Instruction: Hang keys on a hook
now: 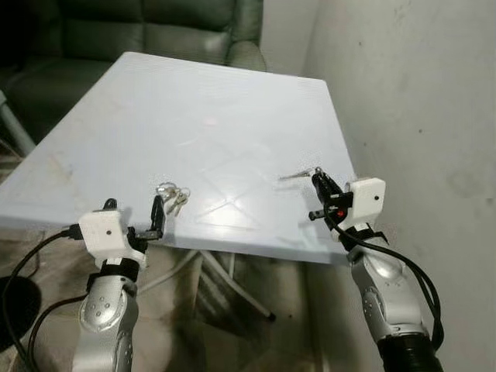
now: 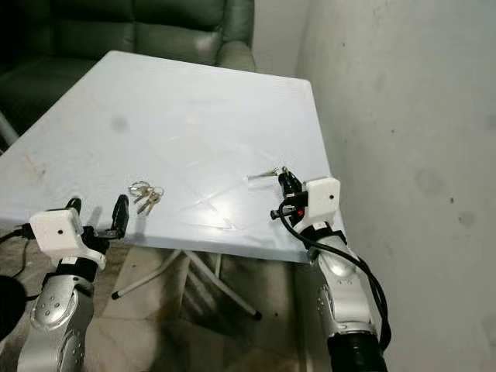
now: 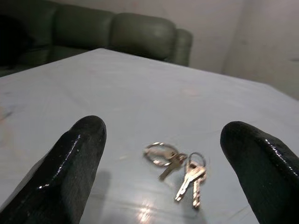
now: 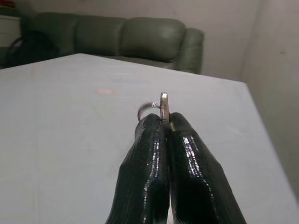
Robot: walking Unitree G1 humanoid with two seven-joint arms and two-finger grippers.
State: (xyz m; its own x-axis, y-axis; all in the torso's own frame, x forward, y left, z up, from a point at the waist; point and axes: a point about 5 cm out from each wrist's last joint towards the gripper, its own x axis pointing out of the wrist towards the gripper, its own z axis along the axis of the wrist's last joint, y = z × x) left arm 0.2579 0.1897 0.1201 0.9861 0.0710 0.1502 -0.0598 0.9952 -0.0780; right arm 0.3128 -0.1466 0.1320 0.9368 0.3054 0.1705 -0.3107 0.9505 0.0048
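Right wrist view: my right fingers (image 4: 164, 140) are pressed together with no gap, pinching the flat edge of a key (image 4: 164, 106) that stands up between their tips, with its ring (image 4: 145, 109) just behind the left-hand tip. From the head camera, my right gripper (image 1: 322, 186) sits over the near right part of the table (image 1: 194, 116), close to its right edge, and this pinched key set (image 1: 298, 174) reaches leftward from the tips, low over the white top; whether it touches the surface I cannot tell. My left fingers (image 3: 79, 158) are spread wide, holding nothing, one on either side of a second bunch of keys (image 3: 180, 170) that lies flat on the table ahead of them, apart from both pads. In the left eye view my left gripper (image 1: 136, 221) hovers at the near edge of the table, with that loose bunch (image 1: 172, 196) just beyond it on the tabletop, well apart from the set in the right gripper. Beyond the far edge of the table stands a dark green sofa (image 1: 155, 31). A pale wall (image 1: 418, 101) runs along the table's right side. Below the table, white legs (image 1: 232, 287) cross over a tiled floor (image 1: 256, 341).
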